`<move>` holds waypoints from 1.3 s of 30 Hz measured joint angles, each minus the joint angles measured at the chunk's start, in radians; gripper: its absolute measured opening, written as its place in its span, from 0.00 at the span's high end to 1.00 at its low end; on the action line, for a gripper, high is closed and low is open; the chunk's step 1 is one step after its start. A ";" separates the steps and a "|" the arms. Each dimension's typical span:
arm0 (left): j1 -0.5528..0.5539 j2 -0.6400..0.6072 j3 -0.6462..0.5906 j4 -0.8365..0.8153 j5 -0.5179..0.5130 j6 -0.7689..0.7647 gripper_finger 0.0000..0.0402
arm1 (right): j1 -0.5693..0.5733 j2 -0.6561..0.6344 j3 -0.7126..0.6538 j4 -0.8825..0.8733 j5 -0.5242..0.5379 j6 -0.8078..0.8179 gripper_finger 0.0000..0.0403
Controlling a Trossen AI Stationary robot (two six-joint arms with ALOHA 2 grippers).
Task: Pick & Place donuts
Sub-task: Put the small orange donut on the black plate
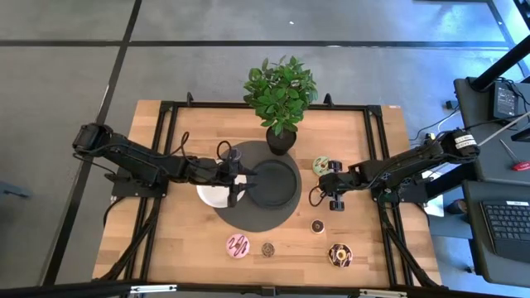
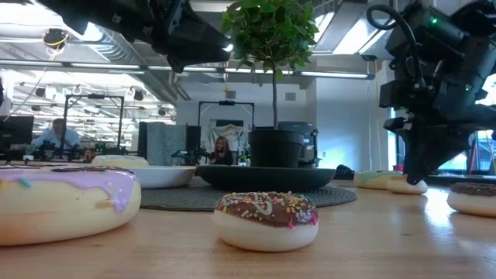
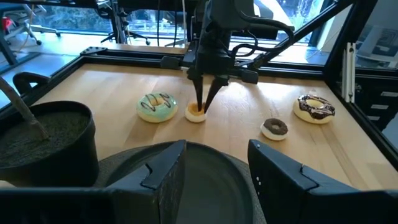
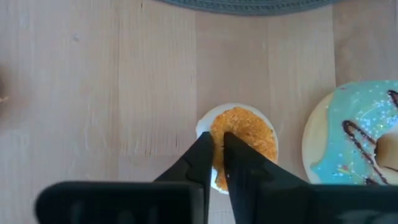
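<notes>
On the wooden table [image 1: 190, 240], right fingers [image 4: 205, 158] pinched into flat-lying orange donut [image 4: 245, 134]; left released.

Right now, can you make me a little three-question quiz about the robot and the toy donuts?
1. True or false: the right gripper points down at the orange donut.
2. Which is beside the orange donut? A) green donut B) pink donut
3. The left gripper hovers over the ____ plate.

Key: 1 true. 2 A. 3 black. The right gripper's fingers are nearly together over the donut's middle, while the left gripper's are spread apart.
</notes>
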 joint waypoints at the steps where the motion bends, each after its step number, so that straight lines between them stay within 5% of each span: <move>1: 0.000 0.000 0.000 0.000 0.000 0.000 0.58 | 0.000 0.000 0.005 -0.010 0.000 -0.002 0.92; 8: 0.000 0.000 0.000 0.000 0.000 0.000 0.58 | 0.000 0.000 0.159 -0.053 0.002 -0.103 0.96; 14: 0.000 0.000 0.000 -0.001 0.000 -0.001 0.58 | -0.030 0.025 0.278 0.092 0.004 -0.273 0.94; 30: 0.000 0.001 0.000 -0.031 0.000 -0.003 0.58 | -0.155 0.465 0.543 0.185 -0.134 -0.439 0.94; 39: 0.000 0.001 0.000 -0.057 0.000 -0.003 0.58 | -0.180 0.596 0.604 0.182 -0.161 -0.442 0.94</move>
